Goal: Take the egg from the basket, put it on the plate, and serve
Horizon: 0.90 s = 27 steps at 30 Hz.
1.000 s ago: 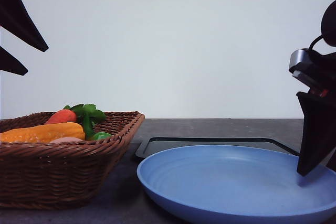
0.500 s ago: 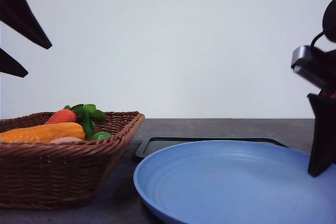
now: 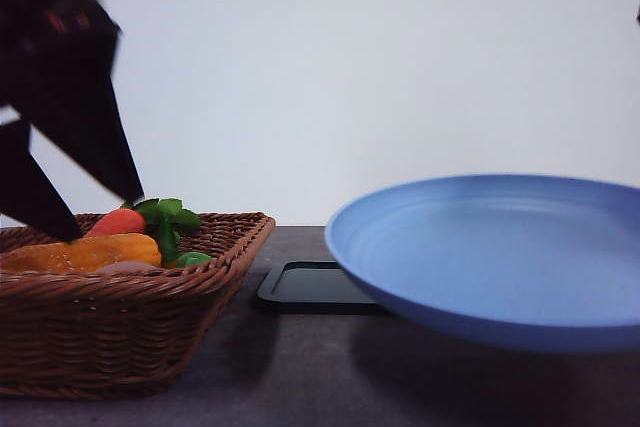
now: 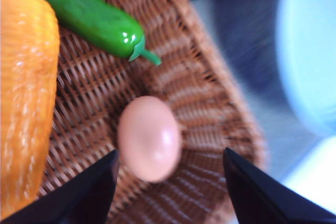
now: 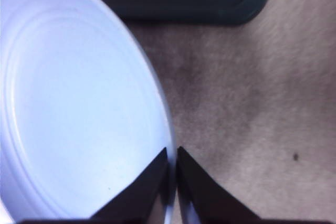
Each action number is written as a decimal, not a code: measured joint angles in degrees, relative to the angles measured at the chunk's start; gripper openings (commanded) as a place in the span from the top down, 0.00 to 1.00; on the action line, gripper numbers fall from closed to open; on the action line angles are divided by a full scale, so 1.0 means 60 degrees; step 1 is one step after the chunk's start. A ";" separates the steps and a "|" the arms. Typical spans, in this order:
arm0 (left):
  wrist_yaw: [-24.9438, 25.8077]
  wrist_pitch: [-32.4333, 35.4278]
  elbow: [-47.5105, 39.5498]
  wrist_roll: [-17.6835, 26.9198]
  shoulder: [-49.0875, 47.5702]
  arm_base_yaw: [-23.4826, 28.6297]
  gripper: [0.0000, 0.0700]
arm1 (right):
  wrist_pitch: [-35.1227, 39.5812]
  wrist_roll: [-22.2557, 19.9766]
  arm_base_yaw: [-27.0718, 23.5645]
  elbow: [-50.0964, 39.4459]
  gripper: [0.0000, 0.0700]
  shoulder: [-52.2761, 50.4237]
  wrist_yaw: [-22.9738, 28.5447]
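The pick-up step is in hand. The egg [image 4: 149, 138] lies on the woven floor of the basket [image 3: 130, 317], beside a yellow corn cob [image 4: 26, 93] and a green pepper [image 4: 89, 17], and is framed by the widely parted fingers of the left gripper [image 4: 168, 182]. The plate [image 3: 500, 257] is held off the table [image 3: 300, 367] by its rim, pinched in the fingers of the right gripper [image 5: 171, 174]. A descent and closure around the egg are judged to be called for next. The egg is seen plainly from the left wrist; from the front, mostly the basket and the blue plate are seen.
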 measured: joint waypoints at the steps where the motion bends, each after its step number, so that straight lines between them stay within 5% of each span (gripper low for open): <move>1: -0.0277 0.0102 0.0009 0.0073 0.0186 -0.0135 0.41 | -0.0031 0.0002 -0.0017 0.0000 1.00 -0.0109 0.0006; 17: -0.0772 0.0864 0.0065 0.0728 0.2008 -0.0543 0.44 | -0.0053 0.0013 -0.0042 0.0000 1.00 -0.0374 0.0025; 27: -0.0768 0.0843 0.0077 0.0783 0.2016 -0.0543 0.73 | -0.0013 0.0014 -0.0042 0.0000 1.00 -0.0374 0.0029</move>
